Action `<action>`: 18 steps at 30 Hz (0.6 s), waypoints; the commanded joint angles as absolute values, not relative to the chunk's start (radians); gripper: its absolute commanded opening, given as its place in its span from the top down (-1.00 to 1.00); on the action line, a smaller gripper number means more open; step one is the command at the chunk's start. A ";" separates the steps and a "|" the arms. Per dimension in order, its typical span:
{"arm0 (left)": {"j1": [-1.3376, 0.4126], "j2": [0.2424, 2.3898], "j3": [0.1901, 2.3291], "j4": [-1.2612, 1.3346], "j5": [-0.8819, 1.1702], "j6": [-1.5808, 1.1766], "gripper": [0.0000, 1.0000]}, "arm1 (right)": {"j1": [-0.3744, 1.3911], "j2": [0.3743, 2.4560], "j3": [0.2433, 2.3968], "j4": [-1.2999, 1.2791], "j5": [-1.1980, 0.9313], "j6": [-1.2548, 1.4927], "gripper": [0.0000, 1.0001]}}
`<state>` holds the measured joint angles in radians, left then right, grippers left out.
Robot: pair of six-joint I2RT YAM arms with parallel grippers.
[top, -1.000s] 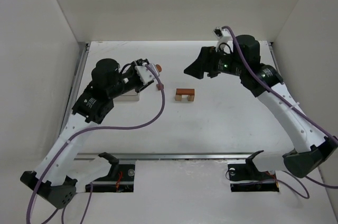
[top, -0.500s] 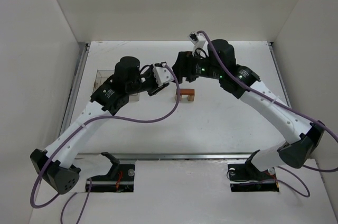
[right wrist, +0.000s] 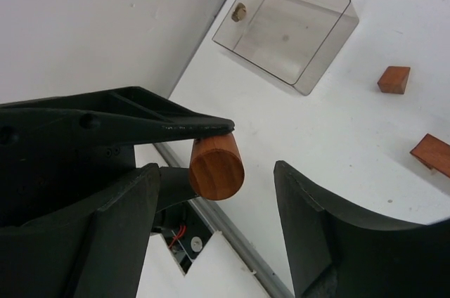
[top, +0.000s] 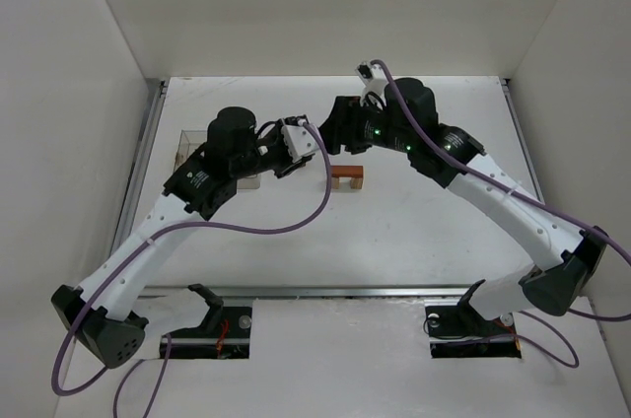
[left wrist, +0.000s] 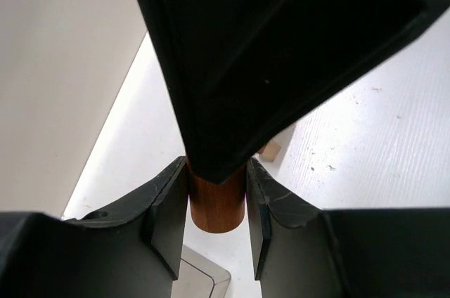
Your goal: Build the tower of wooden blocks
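1. Step in hand: a transfer between the two arms is judged to be under way, above the table [top: 444, 231] and just left of the partial tower [top: 346, 177].
2. The left gripper [left wrist: 216, 196] is clamped on a reddish-brown cylinder [left wrist: 216, 214]. The cylinder is held by its sides, and its round end face is turned toward the right wrist camera.
3. The right gripper [right wrist: 218, 171] is spread wide. In the right wrist view the cylinder is seen between its two fingers, with a gap on each side, and no contact is shown.
4. The partial tower is seen in the top view as a reddish bar laid across light tan supports.
5. A small reddish-brown block [right wrist: 394, 79] lies loose on the table, near the clear plastic box [right wrist: 327, 59]. A tan piece [right wrist: 239, 11] is seen at the box's far wall.
6. Next move, as judged:
   - The right fingers are to be closed on the free end of the cylinder.
   - The left grip is to be released only once that hold is firm.
   - The cylinder is then to be carried to the tower.
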<state>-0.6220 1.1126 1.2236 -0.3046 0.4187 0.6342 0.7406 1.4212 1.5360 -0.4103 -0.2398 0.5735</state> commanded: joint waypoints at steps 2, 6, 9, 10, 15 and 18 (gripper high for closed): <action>-0.626 1.077 1.224 -0.250 0.442 0.623 1.00 | 0.768 1.419 1.523 -0.370 -0.247 0.581 -0.43; -0.626 1.077 1.224 -0.238 0.442 0.614 1.00 | 0.778 1.419 1.523 -0.351 -0.256 0.581 -0.21; -0.626 1.077 1.224 -0.238 0.442 0.614 1.00 | 0.778 1.419 1.523 -0.342 -0.256 0.581 0.02; -0.626 1.068 1.224 -0.238 0.442 0.614 1.00 | 0.778 1.419 1.523 -0.342 -0.256 0.581 0.21; -0.626 1.068 1.213 -0.238 0.442 0.614 1.00 | 0.787 1.419 1.523 -0.322 -0.265 0.581 0.63; -0.626 1.058 1.204 -0.238 0.442 0.604 0.84 | 0.787 1.419 1.532 -0.322 -0.265 0.581 0.93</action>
<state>-0.6205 1.0893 1.2160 -0.2897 0.4137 0.6228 0.7677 1.4220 1.5211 -0.3889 -0.2432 0.5762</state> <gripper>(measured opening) 0.308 0.393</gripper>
